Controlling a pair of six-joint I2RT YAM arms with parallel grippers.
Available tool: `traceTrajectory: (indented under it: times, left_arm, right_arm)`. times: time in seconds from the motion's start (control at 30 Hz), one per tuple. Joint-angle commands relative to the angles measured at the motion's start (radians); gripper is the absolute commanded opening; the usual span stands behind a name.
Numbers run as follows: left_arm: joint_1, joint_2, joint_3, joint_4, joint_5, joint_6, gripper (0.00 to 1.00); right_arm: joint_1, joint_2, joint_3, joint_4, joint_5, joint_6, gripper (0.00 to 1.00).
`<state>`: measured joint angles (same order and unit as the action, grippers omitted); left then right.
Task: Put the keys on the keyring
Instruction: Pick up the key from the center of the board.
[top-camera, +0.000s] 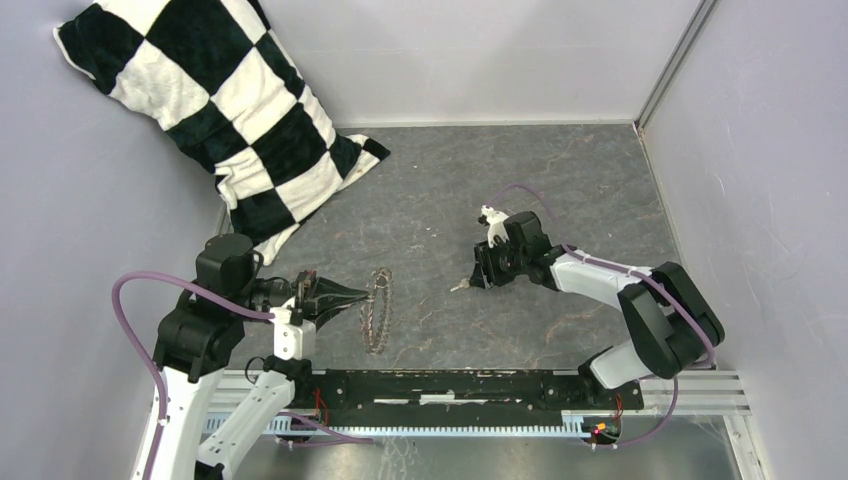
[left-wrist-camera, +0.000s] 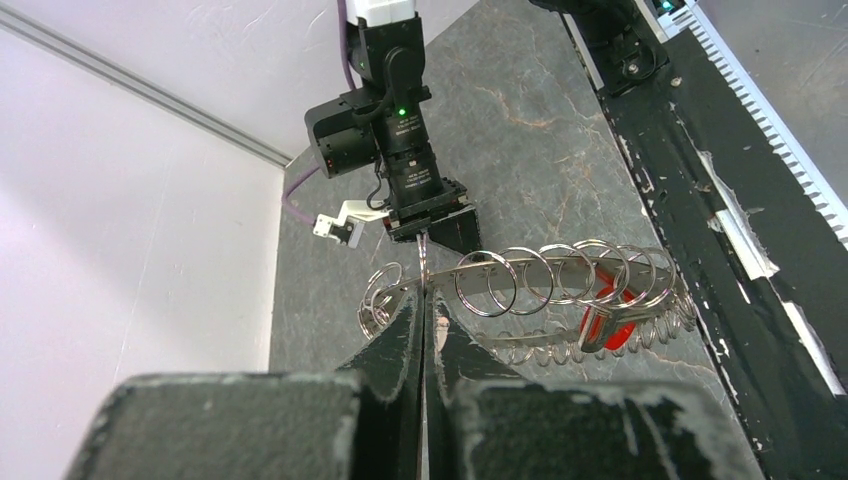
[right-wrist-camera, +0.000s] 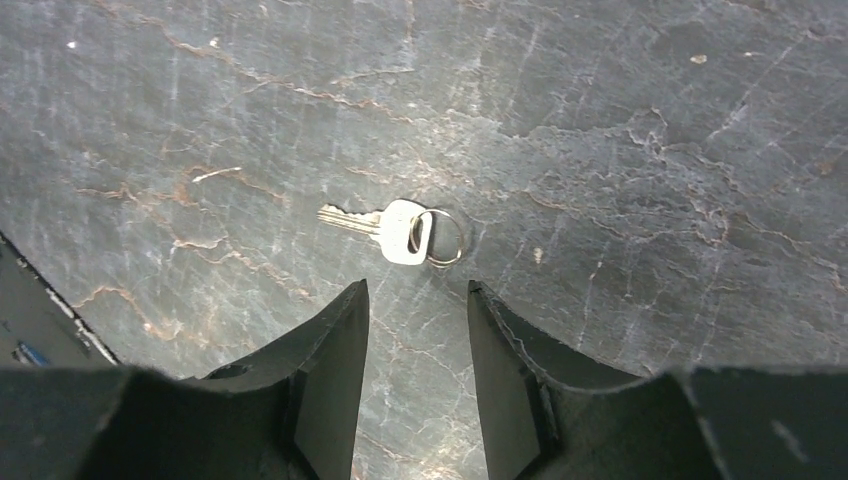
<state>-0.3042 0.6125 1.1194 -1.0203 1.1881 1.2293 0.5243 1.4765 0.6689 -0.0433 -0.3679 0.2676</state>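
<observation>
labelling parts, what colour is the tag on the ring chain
Red: the small rectangular tag on the silver metal ring chain, clearest in the left wrist view.

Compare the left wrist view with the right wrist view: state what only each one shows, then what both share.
Only the left wrist view: the keyring with its red tag, pinched in the shut left pincer.
Only the right wrist view: the key, lying flat on the table just ahead of the open right pincer, untouched.
Both: the grey veined table and the right pincer, seen from outside in the left view.
</observation>
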Motion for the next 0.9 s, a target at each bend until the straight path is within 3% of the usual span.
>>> traceTrajectory:
  times: [0.0, 0.13, 0.37, 0.87]
  left_arm:
    - [0.001, -0.006, 0.031, 0.019, 0.032, -0.054, 0.02]
    - [0.0, -0.01, 0.028, 0.02, 0.032, -0.056, 0.02]
    - [0.001, -0.008, 0.029, 0.02, 0.027, -0.053, 0.02]
    - [0.001, -0.012, 0.026, 0.02, 0.014, -0.043, 0.02]
  right_arm:
    - [-0.001, 0.028, 0.042, 0.012, 0.061, -0.033, 0.47]
    - [-0.001, 0.046, 0.065, -0.008, 0.131, -0.051, 0.43]
    - [0.009, 0.072, 0.077, 0.019, 0.112, -0.045, 0.38]
    - [0.027, 0.105, 0.066, 0.036, 0.097, -0.021, 0.37]
